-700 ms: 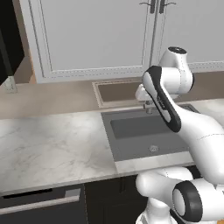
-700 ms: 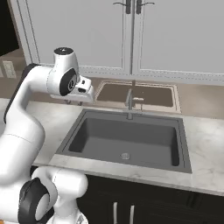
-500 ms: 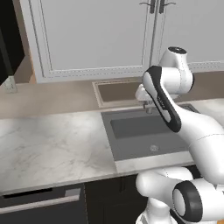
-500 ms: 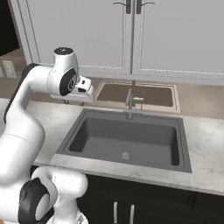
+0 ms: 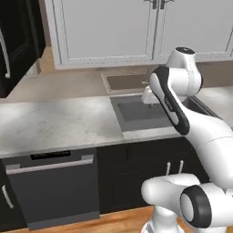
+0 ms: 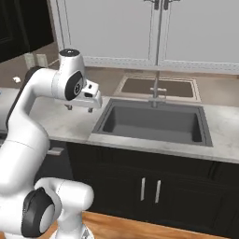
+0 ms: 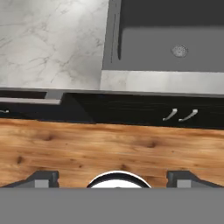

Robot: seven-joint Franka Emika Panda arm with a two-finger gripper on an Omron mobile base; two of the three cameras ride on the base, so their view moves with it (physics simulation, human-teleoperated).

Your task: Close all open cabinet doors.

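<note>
Two black cabinet doors (image 6: 149, 186) with slim silver bar handles sit flush and shut under the sink; the hand view shows them (image 7: 179, 114) from above, and they also stand beside the arm (image 5: 174, 168). At the far left stands a tall black door (image 5: 13, 45); I cannot tell whether it is ajar. My gripper (image 6: 80, 107) hangs above the floor in front of the counter, left of the sink, pointing down. Its fingertips (image 7: 41, 179) are wide apart with nothing between them, so the gripper (image 7: 113, 179) is open.
A dark sink (image 6: 154, 122) with a faucet (image 6: 156, 91) is set in the marble counter (image 5: 54, 123). White upper cabinets (image 5: 104, 27) hang above. A dishwasher (image 5: 50, 186) sits left of the sink doors. Wood floor (image 7: 109, 140) lies in front.
The whole picture has shifted: the base has backed away from the counter, so the lower cabinet fronts and floor now show. The arm holds the same pose.
</note>
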